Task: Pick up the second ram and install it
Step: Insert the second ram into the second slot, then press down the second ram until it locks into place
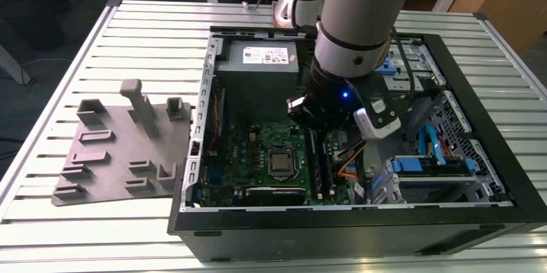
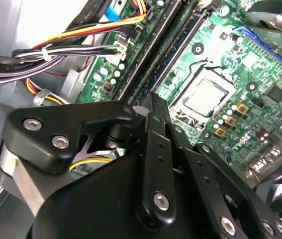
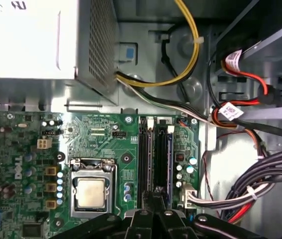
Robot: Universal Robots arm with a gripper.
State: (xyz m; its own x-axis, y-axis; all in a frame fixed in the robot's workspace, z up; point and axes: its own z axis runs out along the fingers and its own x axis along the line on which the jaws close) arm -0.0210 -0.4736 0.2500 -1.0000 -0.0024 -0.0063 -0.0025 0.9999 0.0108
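Exterior view: gripper [image 1: 314, 133] hangs over the slots beside the processor [image 1: 280, 161]; ram [image 3: 169, 159] stands seated there; finger spread cannot be told.

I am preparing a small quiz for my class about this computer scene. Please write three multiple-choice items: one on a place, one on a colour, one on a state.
1. What is the gripper over?
A. a keyboard
B. the memory slots beside the processor
C. a monitor

2. What colour is the motherboard?
A. green
B. red
C. white

3. In what state is the side of the computer case?
A. shut with a panel
B. wrapped in foil
C. open, with the inside showing

Answers:
1 B, since the first wrist view looks straight down on the slots next to the silver processor.
2 A, as the board is green in both wrist views.
3 C, because the exterior view shows the board and cables inside.
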